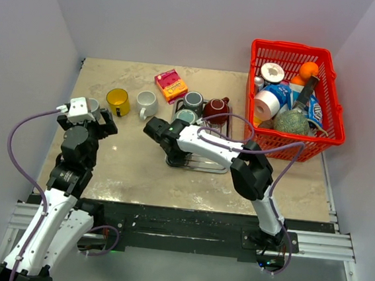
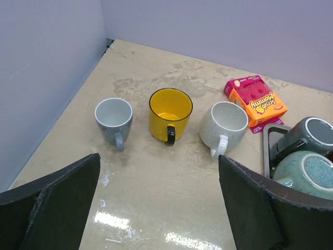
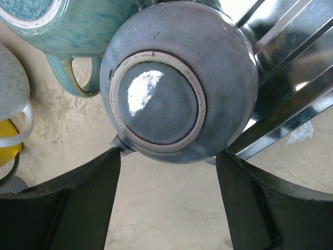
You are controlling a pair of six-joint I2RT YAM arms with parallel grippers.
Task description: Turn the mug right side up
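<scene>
- Right wrist view shows the mug (image 3: 158, 99) upside down, with its flat bottom facing the camera.
- The mug sits at the left end of the metal rack (image 3: 291, 67), just beside a teal mug (image 3: 36, 21).
- The right gripper (image 3: 167, 156) has both fingertips at the near edge of the mug. The fingers are far apart. Their tips are not around the mug's round sides, so I think it does not have hold of the mug.
- The mug's long way points from its hidden mouth up at the camera. I think the wrist will have to roll it right over.
- The left gripper (image 2: 158, 157) is wide open with nothing in it. It hangs near the grey mug at the far left, well apart from the task's mug. The right arm is the near one.
- From the top camera, the mug is hidden under the right gripper.
- I cannot find the mug's handle for sure, and its open mouth is out of sight.
</scene>
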